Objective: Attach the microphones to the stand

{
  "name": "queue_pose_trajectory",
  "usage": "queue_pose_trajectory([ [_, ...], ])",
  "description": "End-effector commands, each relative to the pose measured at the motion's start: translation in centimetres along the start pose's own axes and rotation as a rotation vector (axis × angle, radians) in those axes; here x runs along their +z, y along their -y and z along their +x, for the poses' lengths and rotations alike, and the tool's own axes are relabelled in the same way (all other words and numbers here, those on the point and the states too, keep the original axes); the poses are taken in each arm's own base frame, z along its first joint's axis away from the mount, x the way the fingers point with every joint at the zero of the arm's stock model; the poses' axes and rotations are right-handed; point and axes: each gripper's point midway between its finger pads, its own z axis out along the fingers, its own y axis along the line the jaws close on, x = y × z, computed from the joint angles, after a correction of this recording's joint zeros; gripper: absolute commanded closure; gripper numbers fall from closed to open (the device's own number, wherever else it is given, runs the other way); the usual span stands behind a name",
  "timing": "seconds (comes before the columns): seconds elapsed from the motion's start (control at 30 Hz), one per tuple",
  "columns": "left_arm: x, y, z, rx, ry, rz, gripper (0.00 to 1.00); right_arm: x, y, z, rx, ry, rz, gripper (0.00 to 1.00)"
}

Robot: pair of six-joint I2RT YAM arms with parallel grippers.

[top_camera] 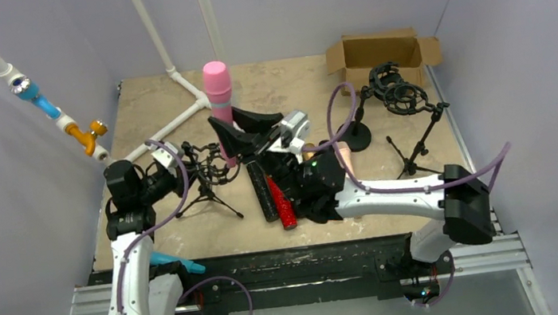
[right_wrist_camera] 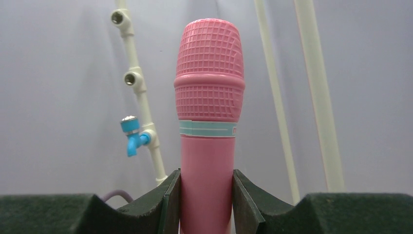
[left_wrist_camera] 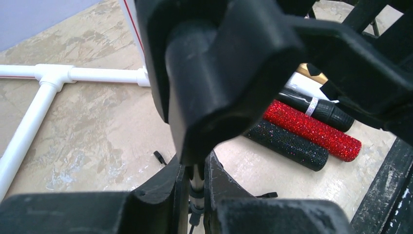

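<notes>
A pink microphone (right_wrist_camera: pixel 209 97) stands upright with my right gripper (right_wrist_camera: pixel 206 195) shut on its lower body. From above, this pink microphone (top_camera: pixel 217 89) rises mid-table above the right gripper (top_camera: pixel 235 136), just right of a small black tripod stand (top_camera: pixel 206 174). My left gripper (left_wrist_camera: pixel 197 187) is shut on that stand's thin metal pole, and the stand's black holder (left_wrist_camera: pixel 219 73) looms close above the fingers. The left gripper (top_camera: pixel 186 163) sits at the stand's left side. Red glitter (left_wrist_camera: pixel 311 129) and black glitter (left_wrist_camera: pixel 287 145) microphones lie on the table beside other microphones, partly hidden.
White PVC pipes (top_camera: pixel 168 127) lie at the back left and run up the walls. Two more black stands (top_camera: pixel 402 110) stand at the right. An open cardboard box (top_camera: pixel 379 50) sits in the far right corner.
</notes>
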Motion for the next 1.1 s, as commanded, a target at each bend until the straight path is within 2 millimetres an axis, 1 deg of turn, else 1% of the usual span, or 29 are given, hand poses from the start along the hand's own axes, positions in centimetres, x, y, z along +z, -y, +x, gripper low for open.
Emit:
queue_pose_trajectory([
  [0.0,-0.1,1.1,2.6,-0.104,-0.055,0.013,0.99,0.0,-1.5,-5.5,-0.023,0.252,-0.01,1.0],
  [0.03,-0.2,1.0,2.5,-0.105,-0.062,0.005,0.92,0.1,-1.4,-5.4,-0.009,0.238,-0.003,1.0],
  [0.07,-0.4,0.9,2.4,-0.105,-0.073,-0.005,0.79,0.1,-1.2,-5.4,0.008,0.222,0.01,1.0],
  [0.1,-0.6,0.8,2.3,-0.102,-0.083,-0.015,0.61,0.1,-1.1,-5.7,0.017,0.207,0.012,1.0],
  [0.17,-1.1,0.9,1.8,-0.088,-0.097,-0.026,0.16,0.2,-1.3,-6.0,0.01,0.155,0.0,1.0],
  [0.2,-1.4,1.2,1.5,-0.073,-0.103,-0.022,0.07,0.4,-1.1,-6.5,0.007,0.129,0.007,1.0],
  [0.23,-1.7,1.5,1.1,-0.067,-0.107,-0.013,0.04,0.4,-1.1,-5.9,-0.012,0.083,0.008,1.0],
  [0.37,-3.0,3.2,-0.6,-0.024,-0.131,0.046,0.0,0.2,-0.9,-6.1,-0.015,-0.035,0.009,1.0],
  [0.43,-3.8,3.8,-1.3,-0.005,-0.152,0.061,0.0,-0.1,-0.8,-5.7,-0.028,-0.093,0.008,1.0],
  [0.57,-6.0,5.4,-2.6,0.021,-0.21,0.075,0.0,-0.4,-1.0,-5.9,-0.036,-0.152,-0.014,1.0],
  [0.6,-6.8,6.3,-2.9,0.023,-0.229,0.091,0.0,-0.4,-1.2,-5.9,-0.036,-0.168,-0.022,1.0],
  [0.67,-8.2,8.1,-3.1,0.089,-0.256,0.138,0.0,-0.2,-1.4,-5.9,-0.044,-0.198,-0.028,1.0],
  [0.8,-10.6,10.8,-3.8,0.201,-0.307,0.211,0.0,0.3,-1.7,-6.4,-0.054,-0.224,-0.034,1.0],
  [0.87,-11.7,12.0,-4.5,0.248,-0.324,0.249,0.0,0.3,-1.8,-6.3,-0.06,-0.239,-0.036,1.0],
  [0.97,-12.5,13.4,-6.8,0.275,-0.295,0.287,0.0,0.4,-1.8,-6.4,-0.06,-0.239,-0.04,1.0],
  [1.07,-11.7,13.7,-10.2,0.213,-0.177,0.277,0.0,0.3,-1.8,-6.6,-0.046,-0.218,-0.038,1.0],
])
